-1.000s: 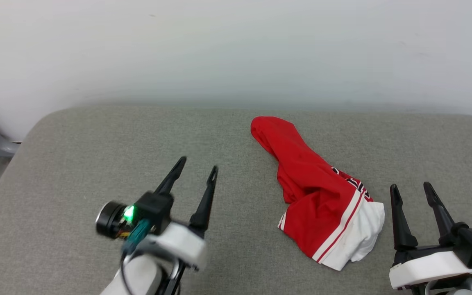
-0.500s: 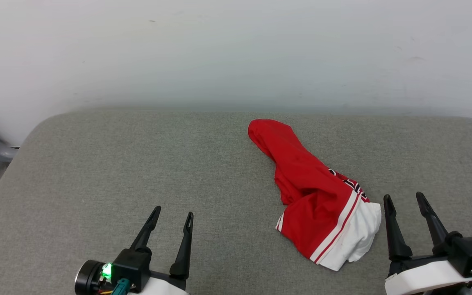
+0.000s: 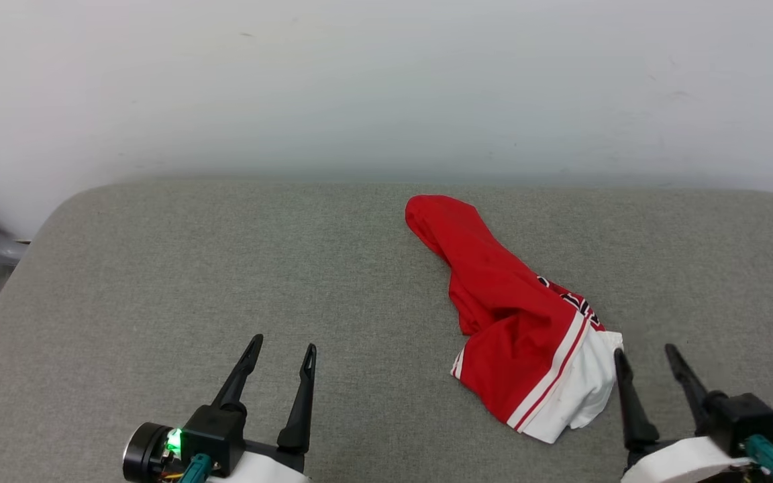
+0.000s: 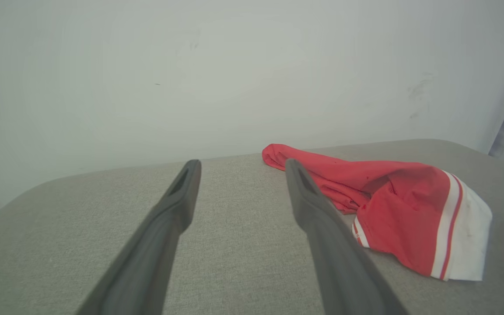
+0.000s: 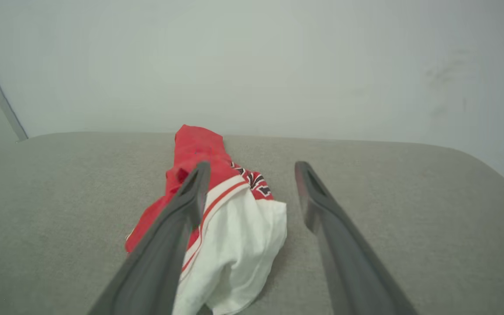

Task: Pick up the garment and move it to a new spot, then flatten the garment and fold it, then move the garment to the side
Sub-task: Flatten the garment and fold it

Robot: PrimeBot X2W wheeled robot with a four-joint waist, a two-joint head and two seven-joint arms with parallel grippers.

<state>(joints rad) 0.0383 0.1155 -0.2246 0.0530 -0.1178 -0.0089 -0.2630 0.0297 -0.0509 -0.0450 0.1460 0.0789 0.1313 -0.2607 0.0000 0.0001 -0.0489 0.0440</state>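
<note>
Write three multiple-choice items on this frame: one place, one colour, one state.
1. Is the garment nearer the left gripper or the right gripper? A. left B. right C. equally near both
2. The garment's end closest to the robot is: A. white B. black C. blue
3. The grippers are: A. both open, holding nothing B. both shut C. one shut on cloth
Key: 1 B, its white end lies just beside the right gripper in the head view; 2 A, white cloth follows the red and white stripes; 3 A, both stand with jaws apart, pinching nothing.
</note>
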